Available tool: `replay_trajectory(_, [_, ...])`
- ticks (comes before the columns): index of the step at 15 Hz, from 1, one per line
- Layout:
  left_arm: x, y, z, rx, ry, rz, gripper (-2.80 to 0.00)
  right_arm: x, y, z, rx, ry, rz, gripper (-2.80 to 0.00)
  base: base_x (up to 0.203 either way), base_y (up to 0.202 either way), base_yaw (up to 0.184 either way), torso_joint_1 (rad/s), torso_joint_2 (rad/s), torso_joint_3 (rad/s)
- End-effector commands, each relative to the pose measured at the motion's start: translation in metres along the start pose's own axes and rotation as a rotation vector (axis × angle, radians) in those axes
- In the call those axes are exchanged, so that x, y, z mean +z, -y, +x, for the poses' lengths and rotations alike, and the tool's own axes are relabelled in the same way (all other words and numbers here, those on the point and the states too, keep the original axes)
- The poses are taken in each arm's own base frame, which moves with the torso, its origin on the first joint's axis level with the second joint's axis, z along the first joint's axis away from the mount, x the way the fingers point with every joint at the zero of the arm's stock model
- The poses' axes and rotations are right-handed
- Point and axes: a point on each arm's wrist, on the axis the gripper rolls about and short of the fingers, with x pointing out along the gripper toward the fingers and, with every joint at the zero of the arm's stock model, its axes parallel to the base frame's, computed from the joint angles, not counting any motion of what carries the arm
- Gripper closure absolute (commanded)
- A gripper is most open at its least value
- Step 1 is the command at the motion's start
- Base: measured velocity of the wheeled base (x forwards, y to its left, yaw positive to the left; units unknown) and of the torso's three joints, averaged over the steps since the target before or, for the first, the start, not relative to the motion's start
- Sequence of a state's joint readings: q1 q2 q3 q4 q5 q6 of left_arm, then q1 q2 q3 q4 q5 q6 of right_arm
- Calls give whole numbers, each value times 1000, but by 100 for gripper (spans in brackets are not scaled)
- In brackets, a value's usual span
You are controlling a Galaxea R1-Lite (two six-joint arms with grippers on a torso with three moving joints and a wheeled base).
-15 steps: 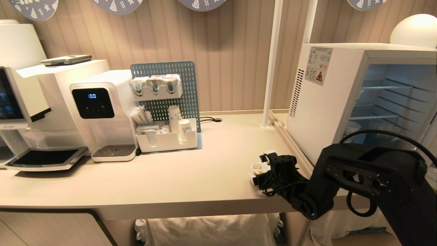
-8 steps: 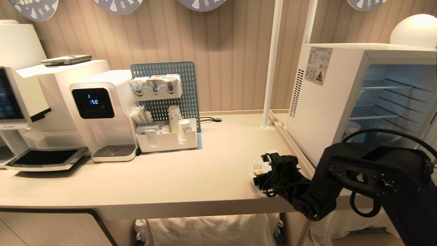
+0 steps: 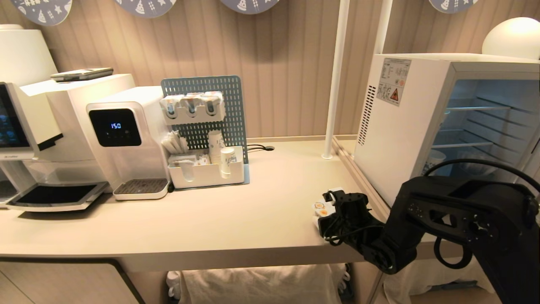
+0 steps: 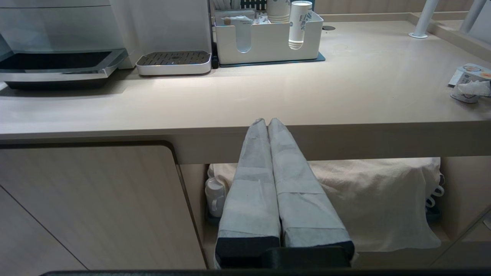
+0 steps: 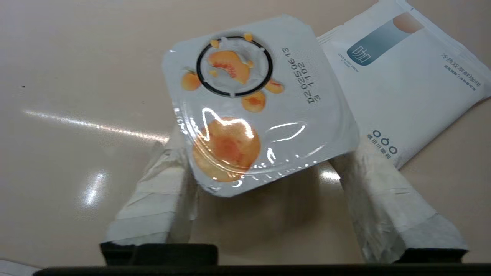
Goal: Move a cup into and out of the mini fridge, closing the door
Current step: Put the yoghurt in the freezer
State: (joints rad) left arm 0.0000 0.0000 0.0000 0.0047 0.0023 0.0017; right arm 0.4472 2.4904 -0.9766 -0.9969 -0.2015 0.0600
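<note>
Wall (image 3: 287, 63) of beige vertical slats filled the upper frame, with round blue-grey paper decorations (image 3: 42, 9) along the top edge. Two white poles (image 3: 335, 80) rose right of centre. Pale tabletop (image 3: 236, 211) spanned the middle; a wood-grain cabinet door (image 3: 59, 283) sat lower left, and white cloth (image 3: 257, 285) was bundled underneath at bottom centre. A glowing white dome lamp (image 3: 512, 37) stood upper right. Warm, even light.
</note>
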Motion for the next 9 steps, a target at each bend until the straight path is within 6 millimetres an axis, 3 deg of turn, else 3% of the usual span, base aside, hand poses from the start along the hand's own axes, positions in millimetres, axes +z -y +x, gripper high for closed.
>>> replay_trajectory(1, [0,0,0,1,-1,0,0,4,-2,-2,4,16,2,0,0,0,0,0,0,0])
replay_trajectory(9, [0,0,0,1,-1,-8,0,4,-2,-7,7,11,17,0,0,0,0,0,0,0])
